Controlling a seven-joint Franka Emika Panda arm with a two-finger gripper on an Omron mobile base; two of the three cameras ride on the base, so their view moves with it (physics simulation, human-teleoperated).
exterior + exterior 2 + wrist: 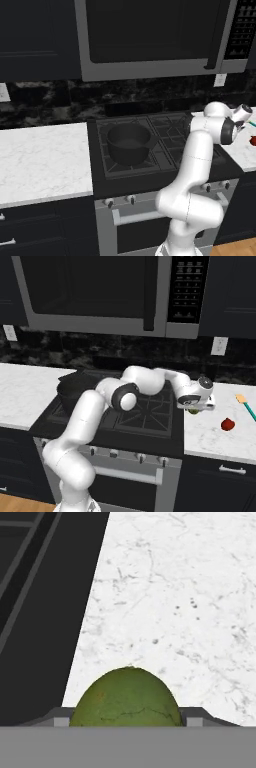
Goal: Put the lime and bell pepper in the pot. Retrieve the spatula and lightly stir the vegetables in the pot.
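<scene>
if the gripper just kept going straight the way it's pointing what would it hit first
Most likely the small round yellowish-green lime, which sits between the fingertips of the gripper in the hand view. Behind it lies the white marble counter. Whether the fingers already touch the lime is unclear.

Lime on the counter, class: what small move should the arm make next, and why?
Probably finish closing the pincer on the lime. The hand view shows the lime sitting between the finger tips on the white counter, just right of the stove, and the pot holds nothing yet.
</scene>
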